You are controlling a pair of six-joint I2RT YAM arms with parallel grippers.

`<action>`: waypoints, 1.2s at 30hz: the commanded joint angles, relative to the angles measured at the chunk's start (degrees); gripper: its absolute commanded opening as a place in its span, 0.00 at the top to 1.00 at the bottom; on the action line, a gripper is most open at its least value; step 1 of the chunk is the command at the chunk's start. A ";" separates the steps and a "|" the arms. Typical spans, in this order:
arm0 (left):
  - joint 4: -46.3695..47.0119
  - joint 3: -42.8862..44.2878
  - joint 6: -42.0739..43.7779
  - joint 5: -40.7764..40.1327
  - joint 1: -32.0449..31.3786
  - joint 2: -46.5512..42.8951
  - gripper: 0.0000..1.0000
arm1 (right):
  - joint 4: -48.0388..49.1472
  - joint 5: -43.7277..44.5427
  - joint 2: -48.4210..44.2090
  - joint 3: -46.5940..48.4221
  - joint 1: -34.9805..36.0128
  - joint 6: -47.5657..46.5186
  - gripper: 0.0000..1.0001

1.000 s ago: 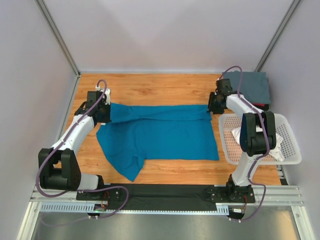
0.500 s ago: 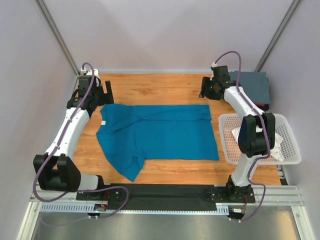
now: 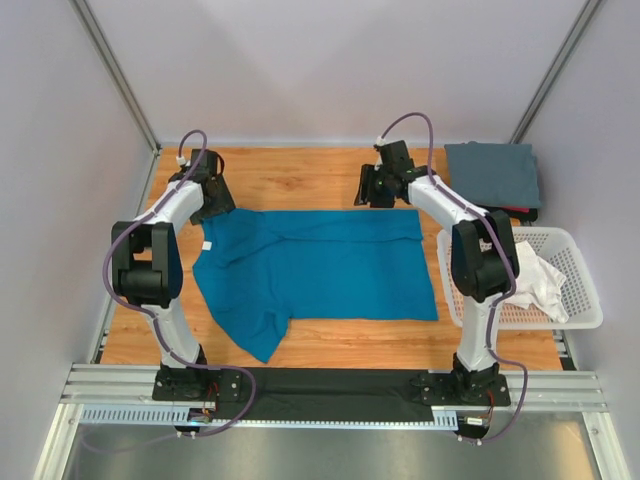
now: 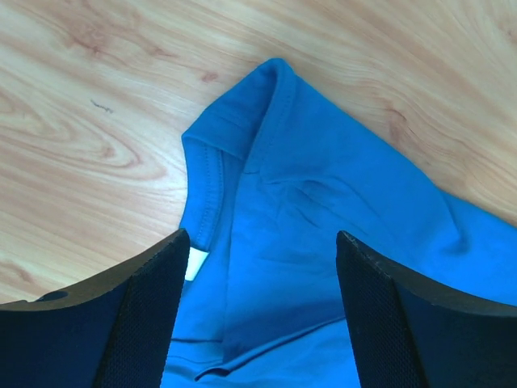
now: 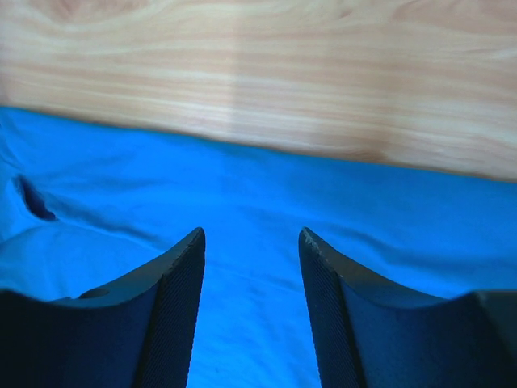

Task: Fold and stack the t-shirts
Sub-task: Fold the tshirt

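A bright teal-blue t-shirt [image 3: 310, 265] lies spread flat across the middle of the wooden table [image 3: 290, 175], one sleeve pointing to the near left. My left gripper [image 3: 214, 198] hovers open over its far left corner; the left wrist view shows the cloth [image 4: 323, 202] and a white label below the left gripper [image 4: 262, 236]. My right gripper [image 3: 371, 188] hangs open above the shirt's far edge [image 5: 242, 194], the right gripper [image 5: 251, 233] holding nothing. A folded slate grey t-shirt [image 3: 495, 175] rests at the back right. A white t-shirt [image 3: 537, 282] lies crumpled in the basket.
A white plastic lattice basket [image 3: 585, 300] stands at the right edge of the table. Bare wood [image 5: 266, 73] runs along the far side behind the teal shirt. Grey walls close in the back and both sides.
Both grippers have let go of the teal shirt's far corners and opened. The shirt's far edge now lies flat. The right gripper has moved left along that edge; the left arm has drawn back.
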 commanded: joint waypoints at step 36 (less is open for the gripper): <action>10.80 1.09 -10.44 1.52 4.08 7.69 0.50 | -2.62 -0.91 11.93 9.66 3.69 2.14 0.57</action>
